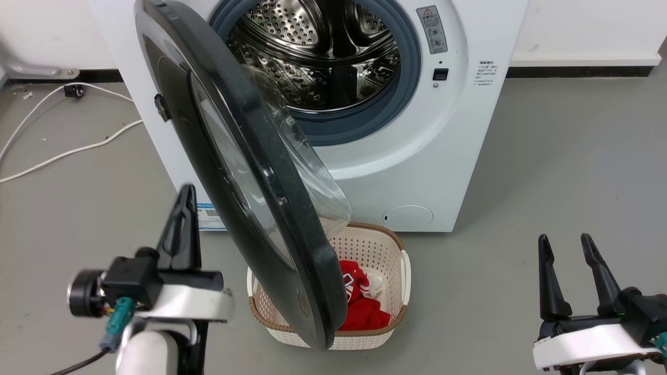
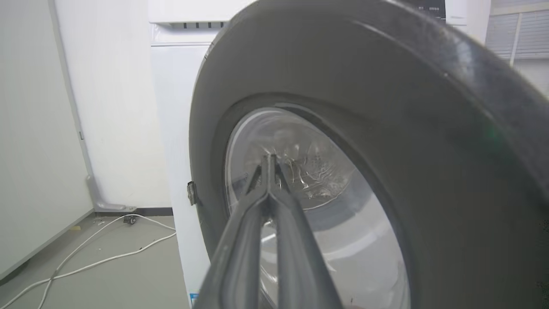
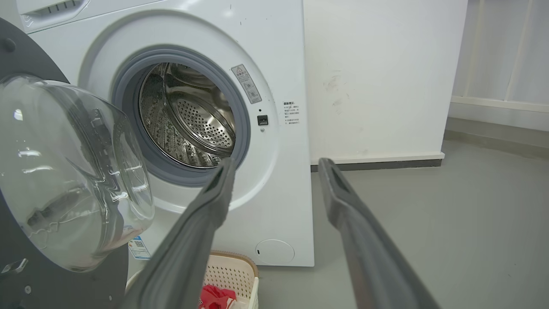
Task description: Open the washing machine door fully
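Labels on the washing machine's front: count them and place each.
3. A grey warning label right of the drum opening; small print further right; a blue QR label at the bottom left. The open door may hide more.

The washing machine [image 1: 443, 156] stands on the floor [image 1: 573, 156] with its back to the wall [image 1: 573, 26]. The washing machine door [image 1: 250, 172] juts out from the machine's left side, over the basket [image 1: 404, 260] — which sits on the floor just before the machine, clothes [image 1: 365, 307] in it. The left tool [image 1: 186, 194] is just left of the door, and the right tool [image 1: 565, 239] is well right of the basket. A cable [image 1: 68, 151] lies on the floor left of the machine.
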`<state>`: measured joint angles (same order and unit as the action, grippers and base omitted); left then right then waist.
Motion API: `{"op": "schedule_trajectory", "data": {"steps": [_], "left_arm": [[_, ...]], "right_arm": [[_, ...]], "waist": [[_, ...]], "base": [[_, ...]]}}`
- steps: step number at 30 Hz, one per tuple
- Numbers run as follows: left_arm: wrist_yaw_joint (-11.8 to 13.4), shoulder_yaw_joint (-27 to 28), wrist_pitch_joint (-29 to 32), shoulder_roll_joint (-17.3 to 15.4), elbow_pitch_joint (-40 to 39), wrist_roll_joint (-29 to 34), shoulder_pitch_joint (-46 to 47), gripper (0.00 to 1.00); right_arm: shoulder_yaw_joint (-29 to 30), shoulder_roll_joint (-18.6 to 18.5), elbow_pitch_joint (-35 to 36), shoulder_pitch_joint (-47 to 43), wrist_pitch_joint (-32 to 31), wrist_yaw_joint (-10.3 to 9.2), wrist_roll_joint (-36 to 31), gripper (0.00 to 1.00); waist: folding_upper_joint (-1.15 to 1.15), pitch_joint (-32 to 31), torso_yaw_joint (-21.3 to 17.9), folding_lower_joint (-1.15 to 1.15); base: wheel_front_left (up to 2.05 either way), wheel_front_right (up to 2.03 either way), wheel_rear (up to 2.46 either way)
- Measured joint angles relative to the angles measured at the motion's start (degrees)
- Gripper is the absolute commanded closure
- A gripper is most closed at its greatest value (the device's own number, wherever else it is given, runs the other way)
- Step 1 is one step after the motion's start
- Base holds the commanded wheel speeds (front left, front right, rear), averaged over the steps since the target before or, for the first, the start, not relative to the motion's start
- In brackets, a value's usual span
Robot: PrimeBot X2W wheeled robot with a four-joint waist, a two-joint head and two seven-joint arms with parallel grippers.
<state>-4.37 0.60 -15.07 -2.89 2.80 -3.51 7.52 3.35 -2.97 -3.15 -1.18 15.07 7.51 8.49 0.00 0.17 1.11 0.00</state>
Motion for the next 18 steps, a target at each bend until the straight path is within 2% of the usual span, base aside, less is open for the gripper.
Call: {"op": "schedule_trajectory", "data": {"steps": [5,6,10,15,18], "left_arm": [[0.05,-0.29,-0.01,-0.01,-9.49,0.29,2.88,1.0],[0.1,-0.87,-0.02,0.0,-16.11,1.24,5.09,1.0],[0.43,-2.1,-0.04,-0.01,-25.14,2.35,8.08,1.0],[0.33,-5.04,-0.07,-0.01,-32.98,3.69,10.68,1.0],[-0.25,-8.45,-0.07,-0.02,-34.89,4.3,10.79,1.0]], "right_arm": [[0.1,0.01,-0.02,0.05,0.01,0.0,0.09,0.0],[0.1,0.01,-0.16,0.26,0.01,0.0,0.13,0.0],[-0.05,0.01,-0.22,0.7,0.01,0.0,0.13,0.0],[-0.2,0.01,-0.46,1.18,0.01,0.0,0.24,0.0],[-0.25,0.01,-0.59,1.21,0.01,0.0,0.38,0.0]], "waist": [[0.0,0.24,0.09,0.0],[0.0,0.46,0.09,0.0],[0.0,0.68,-0.11,0.0],[0.0,0.99,-0.59,0.0],[0.0,1.09,-0.93,0.0]], "base": [[0.0,0.0,0.0],[0.0,0.0,0.0],[0.0,0.0,0.0],[0.0,0.0,0.0],[0.0,0.0,0.0]]}}
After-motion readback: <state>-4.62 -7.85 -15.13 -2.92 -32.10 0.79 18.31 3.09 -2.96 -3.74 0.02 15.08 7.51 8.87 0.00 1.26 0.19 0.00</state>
